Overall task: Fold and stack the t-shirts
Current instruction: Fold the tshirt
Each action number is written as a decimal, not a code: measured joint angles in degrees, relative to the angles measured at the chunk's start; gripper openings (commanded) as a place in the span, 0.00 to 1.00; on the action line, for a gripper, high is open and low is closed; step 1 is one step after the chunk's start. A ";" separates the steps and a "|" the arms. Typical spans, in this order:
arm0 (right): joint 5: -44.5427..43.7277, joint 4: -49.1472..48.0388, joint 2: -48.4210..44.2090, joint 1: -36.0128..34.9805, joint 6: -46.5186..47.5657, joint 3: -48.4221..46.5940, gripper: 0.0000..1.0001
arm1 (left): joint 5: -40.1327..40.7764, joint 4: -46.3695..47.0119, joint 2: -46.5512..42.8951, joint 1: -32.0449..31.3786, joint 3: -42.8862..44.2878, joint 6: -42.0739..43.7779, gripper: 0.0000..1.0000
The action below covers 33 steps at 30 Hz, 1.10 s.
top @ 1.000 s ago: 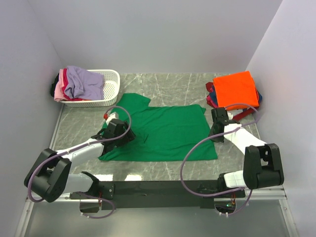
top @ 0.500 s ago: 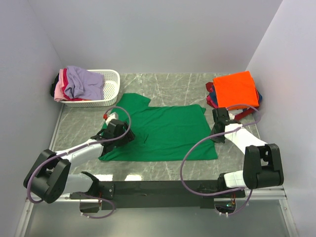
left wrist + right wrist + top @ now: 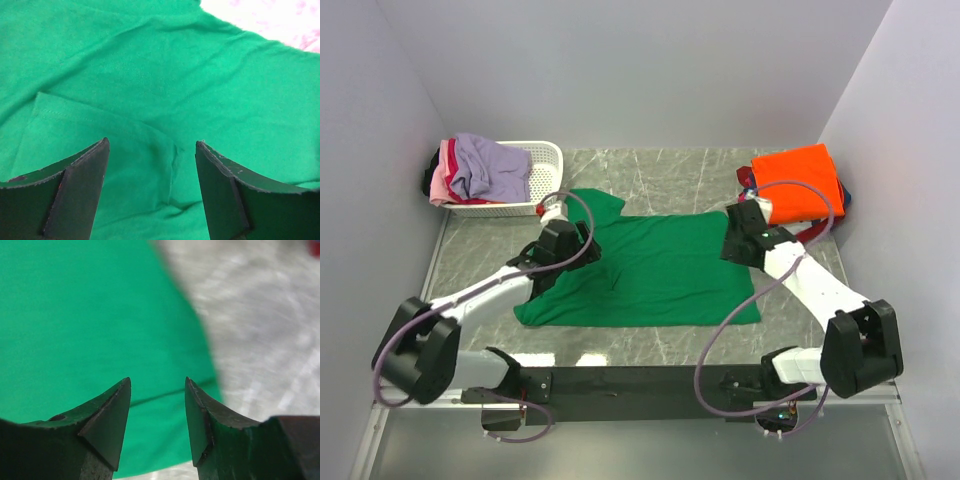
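The bright green t-shirt (image 3: 655,270) lies spread flat in the middle of the marble table, one sleeve (image 3: 598,205) pointing to the far side. My left gripper (image 3: 565,245) hovers over its left shoulder, jaws open. In the left wrist view the left gripper (image 3: 152,145) frames wrinkled green cloth (image 3: 150,75) with a hemmed fold, nothing between the fingers. My right gripper (image 3: 742,238) is over the shirt's far right corner, open. In the right wrist view the right gripper (image 3: 157,382) stands above the green t-shirt's edge (image 3: 90,315). A folded orange t-shirt (image 3: 800,180) tops the pile at the far right.
A white slotted basket (image 3: 552,170) at the far left holds lavender (image 3: 485,165) and pink (image 3: 442,182) shirts. Red and navy cloth (image 3: 748,203) shows under the orange one. Bare marble table (image 3: 670,175) lies between basket and pile. Walls close in on three sides.
The right gripper has opened and moved up and left to the shirt's far right corner. The left gripper has moved from the shirt's near left side toward the far sleeve.
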<state>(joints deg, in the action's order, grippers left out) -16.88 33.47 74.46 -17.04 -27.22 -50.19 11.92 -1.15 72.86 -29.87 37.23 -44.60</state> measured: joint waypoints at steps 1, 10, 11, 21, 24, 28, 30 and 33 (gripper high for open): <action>0.13 -0.68 0.31 -1.66 -0.15 -0.70 0.54 | -0.07 0.28 1.14 -0.02 0.39 0.00 0.75; 5.92 -7.65 13.84 -11.39 -2.34 -3.37 0.53 | -1.14 2.43 11.58 -0.02 0.68 -0.04 0.75; 6.16 -7.98 15.30 -12.22 -2.54 -3.39 0.53 | -1.16 2.54 11.96 0.00 0.68 -0.04 0.75; 7.56 -10.19 18.88 -15.67 -5.18 -2.14 0.53 | -1.60 7.80 11.19 0.00 -2.84 -1.62 0.75; 7.63 -10.86 18.73 -16.37 -6.36 -0.83 0.53 | -1.77 10.03 9.73 -0.24 -5.22 -3.08 0.75; 7.21 -12.07 17.77 -17.20 -7.67 0.50 0.53 | -1.57 11.39 8.28 -1.36 -7.19 -5.64 0.75; 7.28 -12.35 16.98 -17.62 -8.57 1.42 0.53 | -1.57 11.91 7.63 -1.88 -8.09 -6.97 0.75; 7.58 -12.55 15.41 -18.25 -9.70 3.02 0.53 | -1.62 12.48 6.16 -2.49 -9.70 -8.92 0.75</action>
<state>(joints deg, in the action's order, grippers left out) -9.30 20.93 89.86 -35.29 -36.93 -47.18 10.31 11.33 79.02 -32.36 27.53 -53.52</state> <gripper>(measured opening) 0.532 0.749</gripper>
